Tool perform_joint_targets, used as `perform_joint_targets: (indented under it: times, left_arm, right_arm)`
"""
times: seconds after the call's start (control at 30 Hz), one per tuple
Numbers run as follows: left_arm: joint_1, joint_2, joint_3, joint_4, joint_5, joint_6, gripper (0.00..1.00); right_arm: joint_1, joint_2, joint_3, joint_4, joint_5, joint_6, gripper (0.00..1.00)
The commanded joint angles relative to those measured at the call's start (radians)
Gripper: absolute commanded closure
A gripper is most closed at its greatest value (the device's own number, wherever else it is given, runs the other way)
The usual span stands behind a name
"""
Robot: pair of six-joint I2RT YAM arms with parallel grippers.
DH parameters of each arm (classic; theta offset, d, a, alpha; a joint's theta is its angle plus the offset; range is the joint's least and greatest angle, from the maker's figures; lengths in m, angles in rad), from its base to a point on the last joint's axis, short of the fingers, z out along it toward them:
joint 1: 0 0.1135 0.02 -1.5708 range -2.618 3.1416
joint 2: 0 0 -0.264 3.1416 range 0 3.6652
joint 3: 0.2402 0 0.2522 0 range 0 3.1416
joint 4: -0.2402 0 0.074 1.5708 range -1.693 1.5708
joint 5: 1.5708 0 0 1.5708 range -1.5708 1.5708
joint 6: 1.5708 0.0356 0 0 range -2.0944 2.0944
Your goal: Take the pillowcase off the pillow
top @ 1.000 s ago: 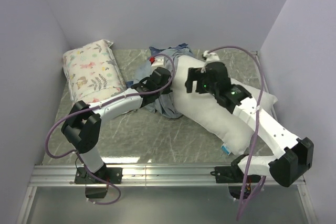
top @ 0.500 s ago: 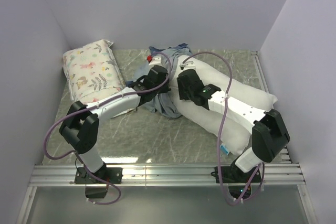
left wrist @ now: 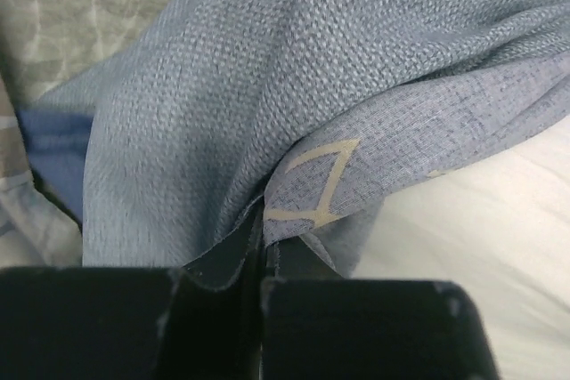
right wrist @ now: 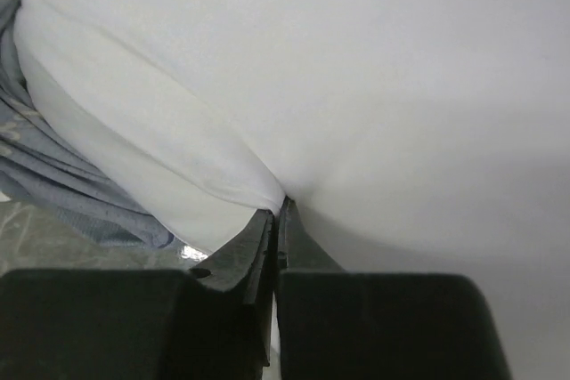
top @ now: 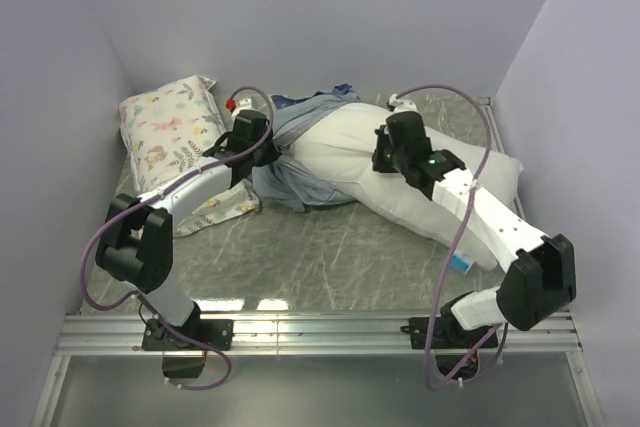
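The plump white pillow (top: 340, 147) lies slantwise across the table, its left end still inside the bunched blue-grey pillowcase (top: 292, 185). My left gripper (top: 262, 145) is shut on an edge of the pillowcase (left wrist: 205, 86), pinching the cloth at the left gripper's tips (left wrist: 261, 239), with white pillow (left wrist: 481, 220) showing beside it. My right gripper (top: 385, 154) is shut on a pinched fold of the pillow (right wrist: 356, 68) at the right gripper's tips (right wrist: 278, 213). Pillowcase folds (right wrist: 53, 184) hang at the left of that view.
A smaller floral-print pillow (top: 170, 132) lies at the back left against the wall, with floral cloth (top: 225, 209) trailing under my left arm. A small blue tag (top: 460, 264) marks the pillow's near right seam. Walls close three sides; a metal rail (top: 320, 327) runs along the front.
My left gripper has pulled the pillowcase leftward, baring more of the white pillow. My right gripper has closed on the pillow and shifted right. The pillow has swung round.
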Motion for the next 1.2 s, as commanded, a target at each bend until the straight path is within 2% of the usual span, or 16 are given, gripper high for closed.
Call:
perform_joint_targets:
  times: [0.0,0.23,0.4,0.57,0.63,0.67,0.7,0.77,0.8,0.83,0.9,1.0,1.17]
  left_arm:
    - [0.055,-0.024,-0.001,0.001,-0.063,0.000,1.00]
    - [0.075,0.067,0.049,-0.002,-0.066,-0.008,0.99]
    - [0.111,0.096,0.046,0.008,-0.052,-0.023,0.99]
    - [0.118,0.109,0.056,0.022,0.020,0.004,0.99]
    - [0.112,0.106,0.053,0.050,0.063,0.020,0.96]
    - [0.109,0.101,0.052,0.053,0.093,0.030,0.92]
    - [0.099,0.083,0.049,0.077,0.110,0.041,0.76]
    - [0.082,0.055,0.036,0.093,0.130,0.064,0.56]
    - [0.059,0.023,0.036,0.094,0.126,0.070,0.35]
    - [0.046,0.004,0.030,0.105,0.129,0.078,0.29]
    - [-0.009,-0.046,0.024,0.111,0.117,0.089,0.20]
    - [-0.114,-0.114,-0.005,0.093,0.045,0.103,0.14]
    - [-0.250,-0.207,-0.172,0.116,-0.092,-0.003,0.13]
  right_arm:
    - [-0.087,-0.134,0.011,-0.067,0.065,-0.006,1.00]
    - [-0.147,-0.248,0.093,-0.096,-0.020,0.014,1.00]
    - [-0.175,-0.283,0.169,-0.130,-0.021,0.013,1.00]
    - [-0.179,-0.272,0.146,-0.124,-0.064,0.007,1.00]
    - [-0.179,-0.263,0.123,-0.102,-0.099,0.010,1.00]
    - [-0.178,-0.260,0.097,-0.096,-0.107,0.011,1.00]
    - [-0.176,-0.255,0.080,-0.078,-0.121,0.017,1.00]
    - [-0.167,-0.252,0.029,-0.056,-0.129,0.029,1.00]
    - [-0.153,-0.251,0.011,-0.030,-0.132,0.039,1.00]
    - [-0.147,-0.246,-0.005,-0.021,-0.132,0.045,1.00]
    - [-0.127,-0.228,-0.040,0.002,-0.126,0.056,1.00]
    - [-0.110,-0.208,-0.060,0.016,-0.115,0.060,1.00]
    - [-0.101,-0.193,-0.054,0.024,-0.112,0.060,1.00]
